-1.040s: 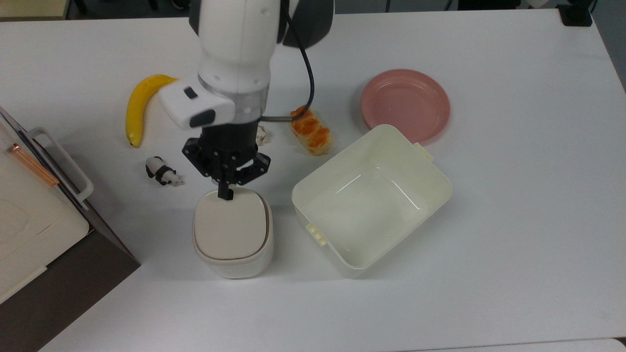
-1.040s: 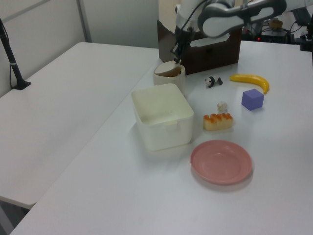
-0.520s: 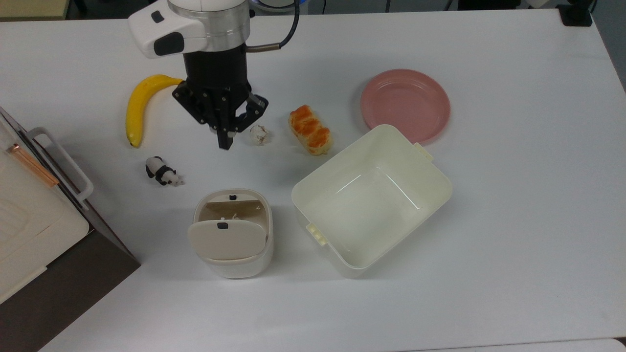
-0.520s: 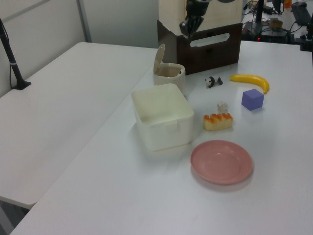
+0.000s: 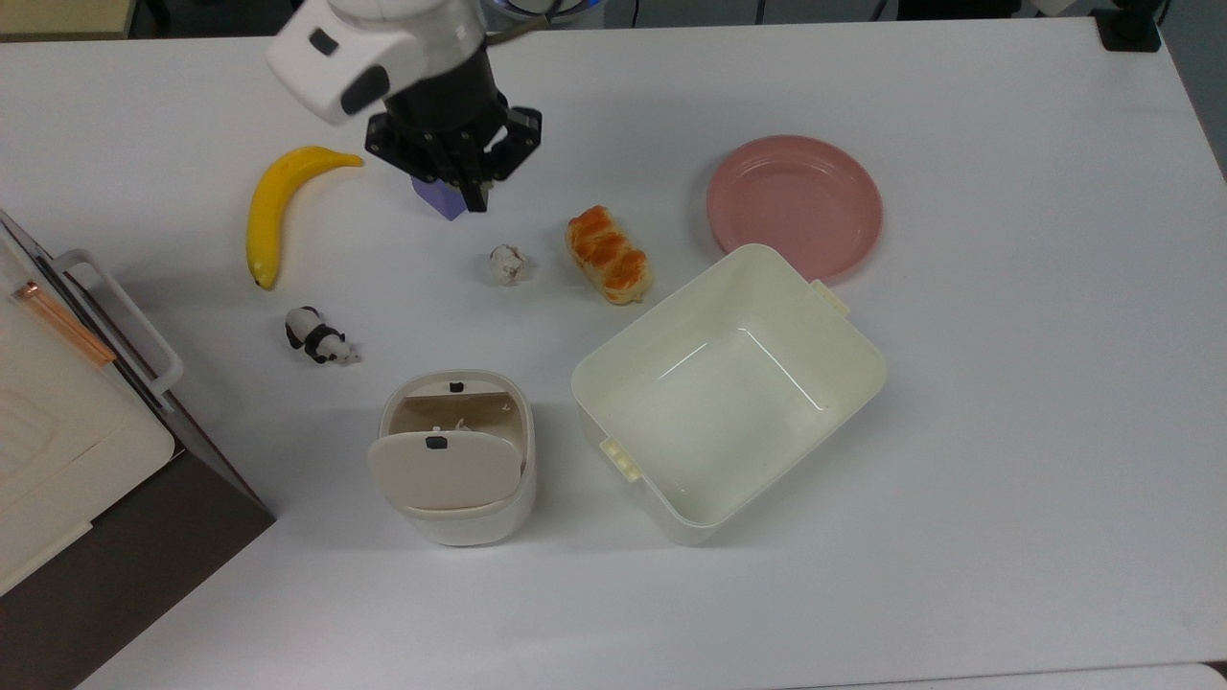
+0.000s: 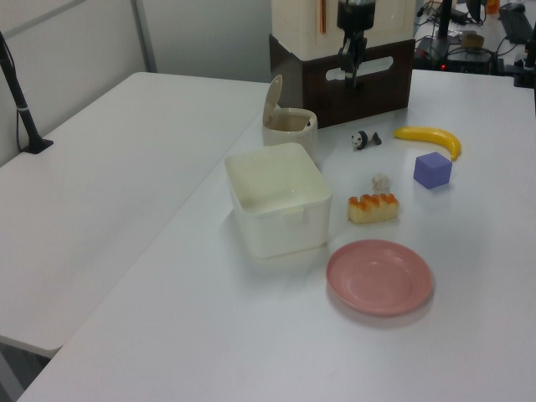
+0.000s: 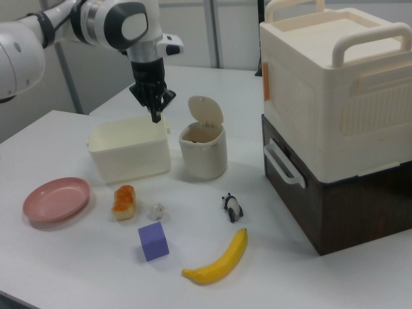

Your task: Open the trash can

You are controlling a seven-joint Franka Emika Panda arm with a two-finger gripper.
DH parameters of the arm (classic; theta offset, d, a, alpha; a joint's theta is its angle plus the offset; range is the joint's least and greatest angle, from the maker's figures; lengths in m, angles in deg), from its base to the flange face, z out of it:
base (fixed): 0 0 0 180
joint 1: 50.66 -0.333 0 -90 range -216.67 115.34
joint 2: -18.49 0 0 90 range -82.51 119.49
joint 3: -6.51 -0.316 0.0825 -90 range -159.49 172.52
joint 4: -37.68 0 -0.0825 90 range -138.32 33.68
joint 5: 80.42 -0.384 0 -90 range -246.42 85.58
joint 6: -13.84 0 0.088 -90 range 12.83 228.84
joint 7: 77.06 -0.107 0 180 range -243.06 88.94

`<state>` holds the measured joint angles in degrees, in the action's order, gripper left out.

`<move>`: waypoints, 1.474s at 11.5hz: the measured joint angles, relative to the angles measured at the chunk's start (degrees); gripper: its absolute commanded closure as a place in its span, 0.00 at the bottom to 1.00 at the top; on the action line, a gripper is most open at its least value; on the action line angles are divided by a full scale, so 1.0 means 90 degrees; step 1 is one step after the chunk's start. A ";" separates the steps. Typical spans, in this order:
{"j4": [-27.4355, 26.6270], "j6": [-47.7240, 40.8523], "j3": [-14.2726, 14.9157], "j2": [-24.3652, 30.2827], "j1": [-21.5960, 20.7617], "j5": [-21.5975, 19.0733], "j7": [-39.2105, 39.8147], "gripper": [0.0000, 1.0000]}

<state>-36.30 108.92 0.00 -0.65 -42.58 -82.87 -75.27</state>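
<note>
The trash can [image 5: 460,513] is a small cream bin standing at the front of the white table, next to the panda toy. Its beige lid [image 5: 444,470] stands tipped up on its hinge and the inside is exposed; the raised lid [image 7: 206,111] and the bin [image 6: 291,130] are plain in both side views. My gripper [image 5: 474,199] is shut, holds nothing, and hangs high above the table. It is well away from the trash can, toward the top view's top, over the purple cube [image 5: 436,201]. From the right view the gripper [image 7: 155,116] appears at the tub's far rim.
A large lidless cream tub [image 5: 868,369] sits just to the top view's right of the trash can. A banana [image 5: 273,206], panda toy [image 5: 319,337], crumpled paper [image 5: 506,264], bread [image 5: 610,254] and pink plate [image 5: 794,206] lie around. Stacked storage boxes [image 7: 335,96] stand at the top view's left edge.
A second ago my shut fingertips pressed the rim of the closed trash can. The lid has since sprung open, and my gripper has risen and moved away over the purple cube.
</note>
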 measured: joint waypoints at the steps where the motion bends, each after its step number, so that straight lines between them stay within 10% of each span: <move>1: 0.0066 -0.0084 0.0000 0.0058 0.0062 -0.0101 0.0043 0.76; 3: 0.0094 -0.0111 -0.0001 0.0100 0.0079 -0.0134 0.0049 0.00; 17: 0.0416 -0.0280 -0.0003 0.0181 0.0067 -0.0075 0.0048 0.00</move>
<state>-32.55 106.40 -0.03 0.98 -41.97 -83.55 -74.84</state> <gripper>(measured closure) 0.000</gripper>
